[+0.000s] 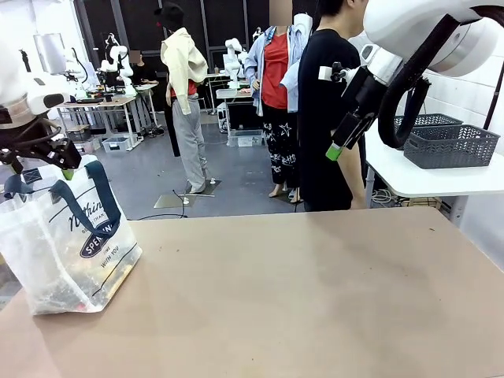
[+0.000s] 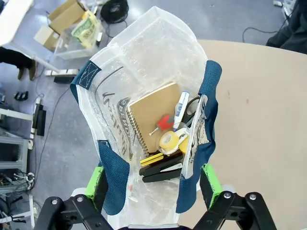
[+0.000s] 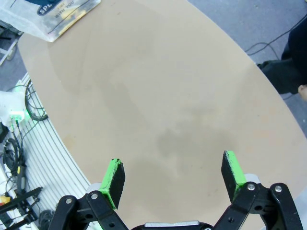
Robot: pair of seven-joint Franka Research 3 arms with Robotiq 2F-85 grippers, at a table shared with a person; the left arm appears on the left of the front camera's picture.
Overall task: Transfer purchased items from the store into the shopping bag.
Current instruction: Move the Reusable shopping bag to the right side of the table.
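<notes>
Left wrist view: left claw [image 2: 152,184] hangs wide over the bag [image 2: 144,96], straddling its mouth, a notebook [image 2: 153,120] inside. Right claw [image 3: 172,177], wide, sits well apart over bare tabletop [image 3: 182,96].

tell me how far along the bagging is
Looks nearly done: the shopping bag already holds a brown spiral notebook and small items. The left hand sits open around the bag's top, gripping nothing. The right hand hangs open above the table. What remains can't be told.
</notes>
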